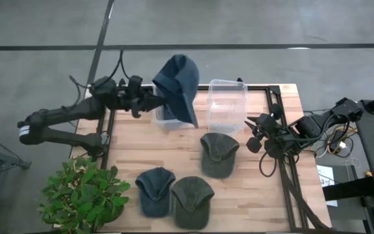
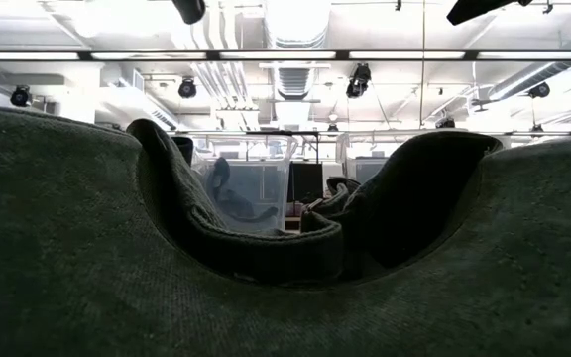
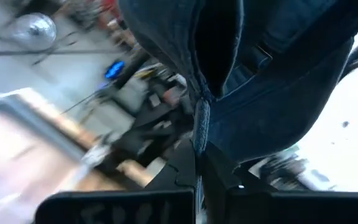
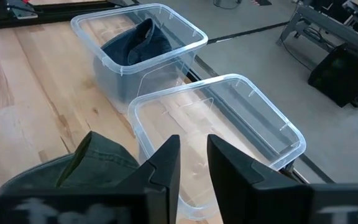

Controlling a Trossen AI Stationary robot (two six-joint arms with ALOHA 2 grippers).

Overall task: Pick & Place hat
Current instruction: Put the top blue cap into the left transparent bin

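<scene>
A blue denim hat (image 1: 177, 88) is held up in the air over the left clear bin (image 1: 163, 118), with my left gripper (image 1: 149, 97) shut on it. That bin holds another blue hat (image 4: 135, 43). Beside it stands a second clear bin (image 1: 226, 104) with nothing in it. On the table lie a green hat (image 1: 218, 155), a blue hat (image 1: 154, 190) and another green hat (image 1: 192, 201), crowns up. My right gripper (image 4: 193, 163) waits at the table's right side, open by a narrow gap, pointing toward the bins with nothing between its fingers. My left gripper pinches a stitched edge of the blue hat (image 3: 200, 124) between its two fingers (image 3: 178, 177). The fingers come about level from the table's left side. The hat is lifted clear of table and bin, its crown (image 1: 182, 68) spread out beyond the fingers.
A potted plant (image 1: 83, 192) stands at the table's near left corner. Dark frame rails (image 1: 284, 162) and cables run along the right edge. In the low view, hats (image 2: 266, 258) lie close in front and hide most of the table.
</scene>
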